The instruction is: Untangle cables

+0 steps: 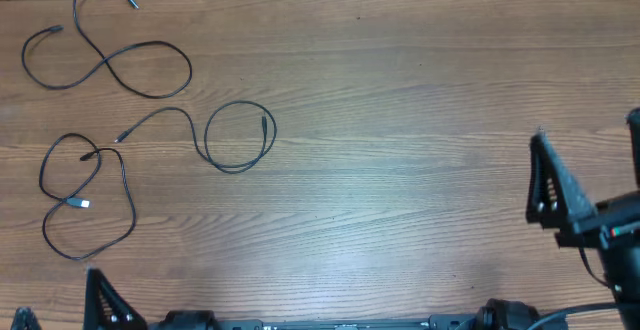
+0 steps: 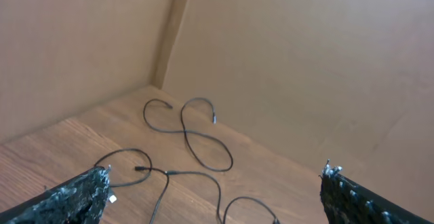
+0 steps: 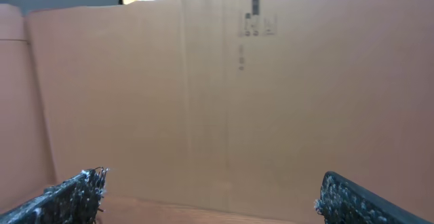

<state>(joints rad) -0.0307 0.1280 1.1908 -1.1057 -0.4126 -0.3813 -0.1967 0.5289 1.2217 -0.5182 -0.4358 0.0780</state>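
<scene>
Three thin black cables lie at the table's left in the overhead view. One is a figure-eight at the far left corner. One ends in a round loop. One, with a pale tip, loops nearest the front; its plug lies close to the looped cable's end. In the left wrist view the figure-eight, the looped cable and the pale tip show. My left gripper is open and empty at the front left. My right gripper is open and empty at the right edge.
Brown cardboard walls stand behind the wooden table; they fill the right wrist view and form a corner in the left wrist view. The arms' bases sit along the front edge.
</scene>
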